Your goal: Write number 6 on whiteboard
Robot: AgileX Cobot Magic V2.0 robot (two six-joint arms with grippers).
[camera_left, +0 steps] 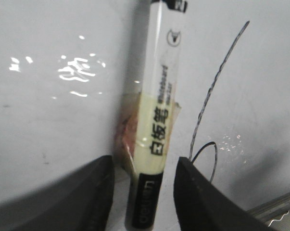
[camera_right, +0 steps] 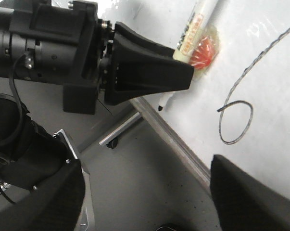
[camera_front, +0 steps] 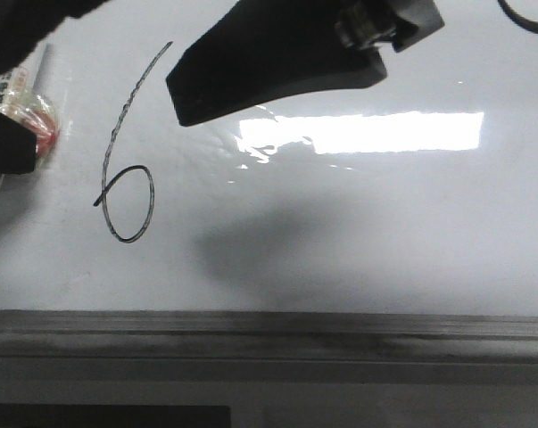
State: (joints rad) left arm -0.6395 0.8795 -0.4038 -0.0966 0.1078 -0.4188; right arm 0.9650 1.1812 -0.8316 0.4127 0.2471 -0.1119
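The number 6 (camera_front: 152, 194) is drawn in thin black line on the left part of the whiteboard (camera_front: 367, 223). It also shows in the left wrist view as a 6 (camera_left: 217, 79) and in the right wrist view as a 6 (camera_right: 231, 143). A whiteboard marker (camera_left: 157, 125) with a lump of red tape lies on the board just left of the 6. My left gripper (camera_left: 145, 162) is open, its fingers on either side of the marker with a gap on each side. My right gripper (camera_right: 145, 163) is wide open and empty; one finger (camera_front: 269, 62) hangs over the board's upper middle.
A dark grey ledge (camera_front: 269, 343) runs along the board's near edge. A bright light reflection (camera_front: 402, 132) lies on the board to the right of the 6. Beyond the board's edge, the right wrist view shows grey floor (camera_right: 149, 183) and the left arm's black body (camera_right: 53, 43).
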